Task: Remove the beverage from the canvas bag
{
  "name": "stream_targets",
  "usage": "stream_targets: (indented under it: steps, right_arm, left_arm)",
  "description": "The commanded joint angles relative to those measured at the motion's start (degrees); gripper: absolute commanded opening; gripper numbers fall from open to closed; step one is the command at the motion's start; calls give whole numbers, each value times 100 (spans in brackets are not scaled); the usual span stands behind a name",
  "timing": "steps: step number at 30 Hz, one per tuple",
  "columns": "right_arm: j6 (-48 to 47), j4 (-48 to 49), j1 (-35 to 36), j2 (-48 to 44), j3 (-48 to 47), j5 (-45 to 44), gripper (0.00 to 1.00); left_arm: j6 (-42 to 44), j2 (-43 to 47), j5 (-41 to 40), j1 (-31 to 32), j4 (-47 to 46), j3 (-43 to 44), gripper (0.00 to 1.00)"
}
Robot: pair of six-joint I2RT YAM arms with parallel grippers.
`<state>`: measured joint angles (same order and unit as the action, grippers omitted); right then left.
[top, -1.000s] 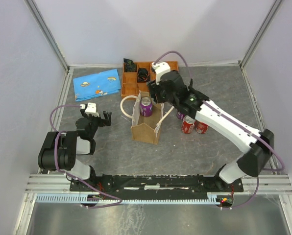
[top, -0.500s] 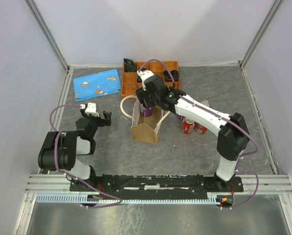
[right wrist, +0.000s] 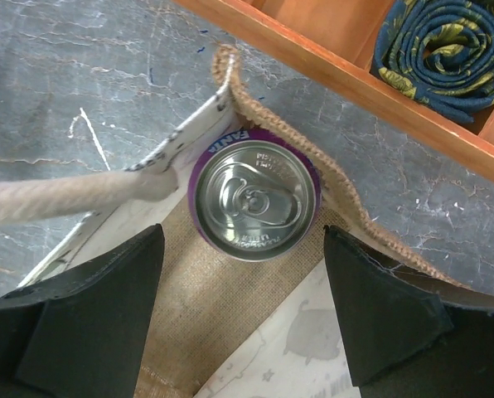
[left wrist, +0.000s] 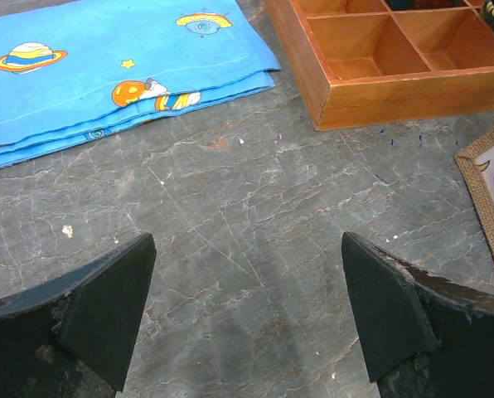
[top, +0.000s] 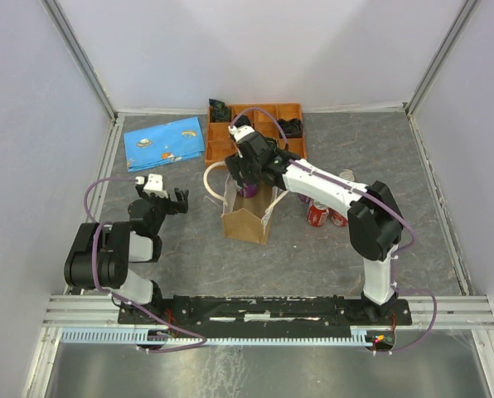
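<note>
Currently in hand: approach to grasp. The right gripper [right wrist: 243, 274] hangs over the open mouth of the canvas bag [top: 245, 217]; the lift has not begun.
Right gripper state: jaws spread wide, one finger on each side of the bag opening, nothing held.
Left gripper state: the left gripper [left wrist: 247, 307] has its jaws wide apart with only bare table between them. It sits at 9 o'clock of the bag, well apart.
Beverage location: the beverage can [right wrist: 255, 199], purple with a silver lid, stands upright inside the bag, tucked into a corner against the burlap rim.
Beverage relative to gripper: in the right wrist view it lies at 12 o'clock of the finger midpoint, just ahead of the fingertips and not between them. No contact is visible.
Obstruction: a rope handle [right wrist: 65, 199] crosses at 9 o'clock of the can.
Surroundings: orange tray [top: 222, 137] at 12 o'clock of the bag, just beside it; red cans [top: 317, 214] at 3 o'clock.
Next move (judgement): advance toward 12 o'clock until the can centres between the fingers, descend, close on the can wall, and lift vertically.
Risk (judgement): a finger may snag the handle or the bag wall, and the light bag may rise with the can.
</note>
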<state>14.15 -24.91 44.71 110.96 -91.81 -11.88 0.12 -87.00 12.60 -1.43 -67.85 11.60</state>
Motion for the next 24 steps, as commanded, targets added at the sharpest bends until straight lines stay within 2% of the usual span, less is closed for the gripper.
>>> stream_targets:
  steps: [1, 13, 17, 20, 22, 24]
  right_arm:
    - [129, 124, -145, 99, -275, -49, 85]
    - [180, 135, -226, 615, -553, 190, 85]
    - [185, 106, -221, 737, -603, 190, 81]
    - [193, 36, -225, 823, -644, 199, 75]
    - [204, 13, -226, 854, -634, 223, 68]
    - [203, 8, -218, 893, -648, 290, 48]
  left_arm:
    - [278, 19, 76, -23, -316, -17, 99]
    - [276, 20, 75, -24, -315, -17, 99]
    - [278, 18, 75, -23, -317, -20, 99]
    - [278, 21, 75, -24, -309, -16, 99]
    - [278, 22, 76, -20, -312, -17, 99]
    - [278, 21, 74, -24, -318, -14, 99]
